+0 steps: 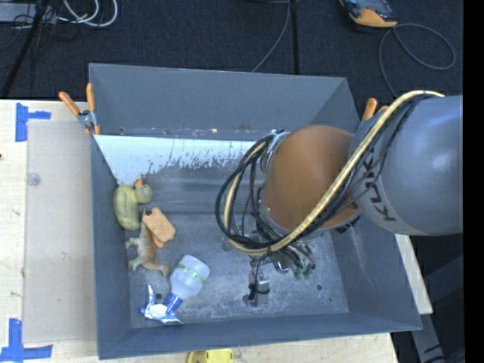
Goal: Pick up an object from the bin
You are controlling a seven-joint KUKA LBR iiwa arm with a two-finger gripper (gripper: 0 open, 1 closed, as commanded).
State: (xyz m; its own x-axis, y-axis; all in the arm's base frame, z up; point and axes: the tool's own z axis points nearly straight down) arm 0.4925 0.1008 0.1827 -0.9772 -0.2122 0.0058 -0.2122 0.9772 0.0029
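**A:** Where is the gripper?

**B:** Low over the floor of the bin, at lower centre of the frame, under the orange wrist cover. The floor beneath it looks bare. Whether it is open or closed I cannot tell; the cables and the cover hide too much.

**A:** Is it holding anything?

**B:** Nothing that I can see.

**A:** So where are the things to pick?

**B:** All to its left. Nearest is a pale plastic cup on its side, at about the same height in the frame, with bare floor between the two. Its long axis seems to slant from upper right down to lower left, ending by a crumpled blue-and-white wrapper.

**A:** And beyond that?

**B:** Further left and higher, a tan toy animal, a small orange piece and a yellow-green toy crowd the left wall.

**A:** So the move is leftward?

**B:** I judge so. A sideways shift toward frame left should reach the cup, closing across its slant, not along it.
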